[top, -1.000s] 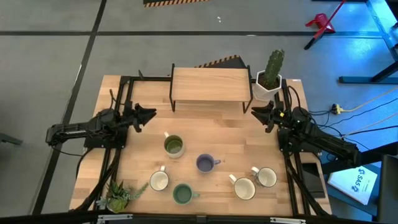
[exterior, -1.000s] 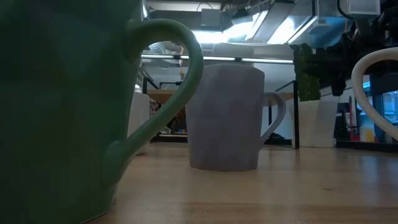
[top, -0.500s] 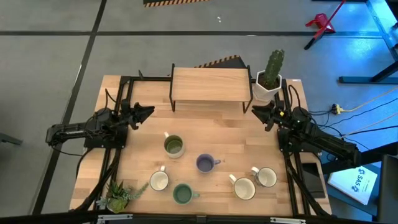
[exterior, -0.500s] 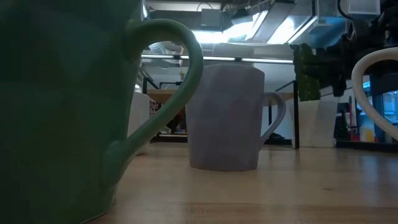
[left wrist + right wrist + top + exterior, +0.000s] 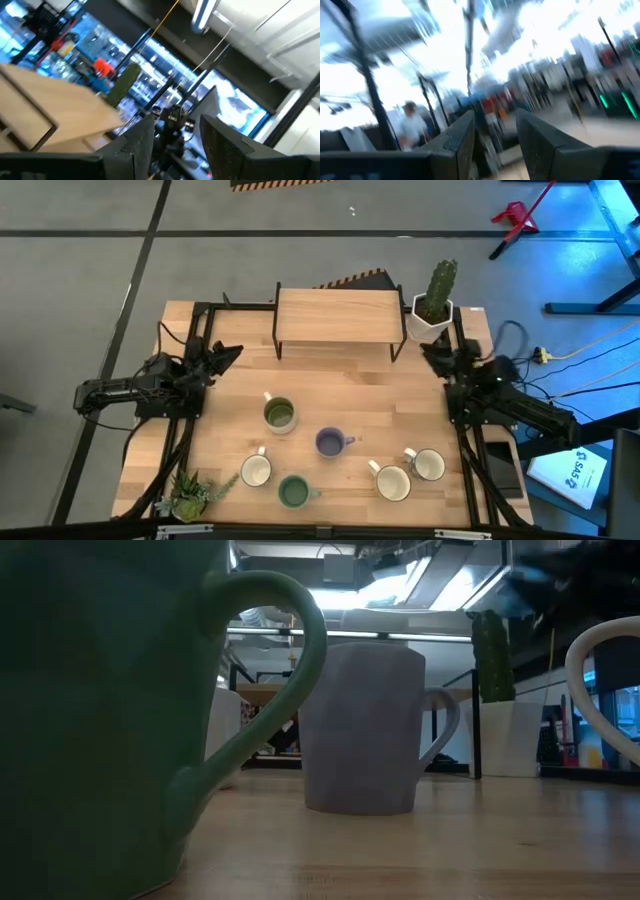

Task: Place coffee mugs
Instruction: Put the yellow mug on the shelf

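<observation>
mugs (image 5: pixel 335 452) loose on desk (image 5: pixel 400 395), awaiting shelf (image 5: pixel 337 312) | left gripper (image 5: pixel 228 354) released, empty, desk edge | right gripper (image 5: pixel 436 356) released, empty, beside cactus pot (image 5: pixel 433 316)

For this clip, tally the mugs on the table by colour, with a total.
White/cream mugs: 3 (near the left front, and two side by side at the right front)
Yellow-olive mug: 1
Purple-blue mug: 1
Green mug: 1
Total: 6 mugs, all standing on the table, none on the wooden shelf.
</observation>
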